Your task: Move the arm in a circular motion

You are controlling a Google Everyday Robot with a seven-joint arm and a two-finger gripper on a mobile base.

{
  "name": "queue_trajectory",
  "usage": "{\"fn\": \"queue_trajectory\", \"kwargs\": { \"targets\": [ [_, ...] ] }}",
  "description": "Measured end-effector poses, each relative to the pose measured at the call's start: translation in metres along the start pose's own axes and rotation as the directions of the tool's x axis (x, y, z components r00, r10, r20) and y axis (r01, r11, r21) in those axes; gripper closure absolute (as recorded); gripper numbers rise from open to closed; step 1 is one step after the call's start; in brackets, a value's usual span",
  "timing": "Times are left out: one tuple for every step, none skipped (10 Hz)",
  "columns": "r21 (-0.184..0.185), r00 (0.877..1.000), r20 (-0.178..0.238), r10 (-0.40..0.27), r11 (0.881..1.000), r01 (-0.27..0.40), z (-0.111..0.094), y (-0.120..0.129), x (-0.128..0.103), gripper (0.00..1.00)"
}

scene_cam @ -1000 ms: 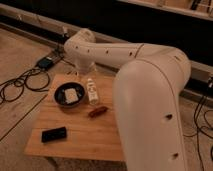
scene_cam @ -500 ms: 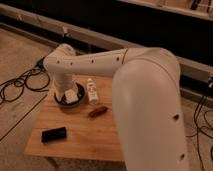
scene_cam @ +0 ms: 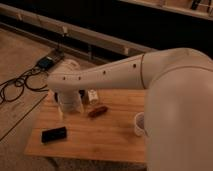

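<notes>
The arm (scene_cam: 125,75) reaches from the right across the wooden table (scene_cam: 115,137), its wrist bent down at the far-left corner. The gripper (scene_cam: 70,102) hangs there, well above the tabletop (its grip I cannot tell). A black phone (scene_cam: 53,134), brown bar (scene_cam: 97,111) and white cup (scene_cam: 140,125) lie nearby.
</notes>
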Motion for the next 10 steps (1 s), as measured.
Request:
{"fn": "queue_trajectory", "kwargs": {
  "targets": [
    [0.026, 0.997, -0.002, 0.073, 0.997, -0.073, -0.006, -0.025, 0.019, 0.35],
    [0.055, 0.989, 0.005, 0.146, 0.988, -0.146, -0.012, -0.053, 0.034, 0.35],
    [0.083, 0.973, 0.02, 0.229, 0.97, -0.23, -0.02, -0.085, 0.049, 0.35],
    [0.117, 0.948, 0.047, 0.316, 0.94, -0.319, -0.032, -0.126, 0.064, 0.35],
    [0.132, 0.93, 0.072, 0.361, 0.92, -0.368, -0.042, -0.152, 0.067, 0.35],
    [0.142, 0.918, 0.097, 0.385, 0.908, -0.395, -0.049, -0.171, 0.064, 0.35],
    [0.155, 0.913, 0.121, 0.389, 0.902, -0.404, -0.057, -0.189, 0.053, 0.35],
    [0.158, 0.912, 0.142, 0.384, 0.901, -0.404, -0.062, -0.198, 0.041, 0.35],
    [0.16, 0.912, 0.144, 0.384, 0.9, -0.404, -0.063, -0.2, 0.04, 0.35],
    [0.163, 0.911, 0.141, 0.388, 0.898, -0.408, -0.063, -0.202, 0.042, 0.35]
  ]
}}
